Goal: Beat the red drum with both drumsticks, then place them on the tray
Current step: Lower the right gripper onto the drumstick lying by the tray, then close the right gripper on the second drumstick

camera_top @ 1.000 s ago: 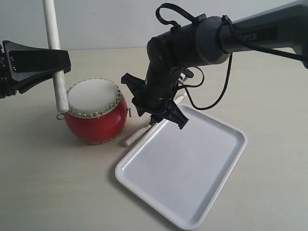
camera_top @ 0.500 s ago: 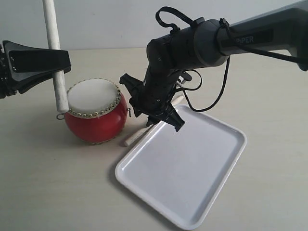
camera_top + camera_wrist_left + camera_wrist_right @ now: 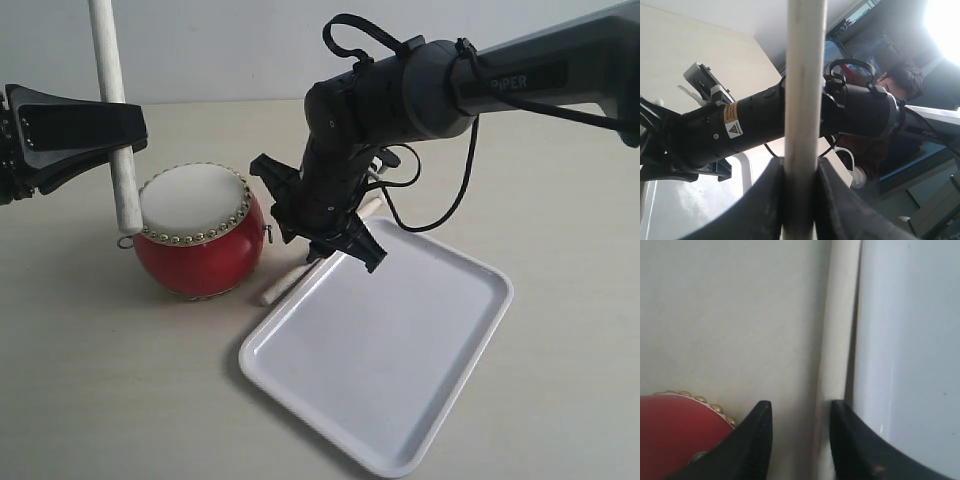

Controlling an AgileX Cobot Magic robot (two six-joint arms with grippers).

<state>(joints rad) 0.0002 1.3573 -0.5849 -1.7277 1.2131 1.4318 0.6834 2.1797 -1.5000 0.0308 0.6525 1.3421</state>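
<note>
Mid-frame, our open right gripper straddles the flat stick along the tray edge; left gripper clamps the upright stick.

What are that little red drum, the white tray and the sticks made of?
Red drum: glossy lacquered body, maybe wood; cream skin top, brass-looking studs. Tray: shiny white, probably plastic, with light reflections. Held drumstick and lying drumstick: pale, matte, unpainted, likely wood.

Desk: pale beige matte top, running back to its far edge.
Wall: plain off-white, rising just behind the desk's far edge.
Light: strong white glare in the left wrist view, washing out that part of the room.
Person: dark-haired, beyond the desk, partly hidden.
</note>
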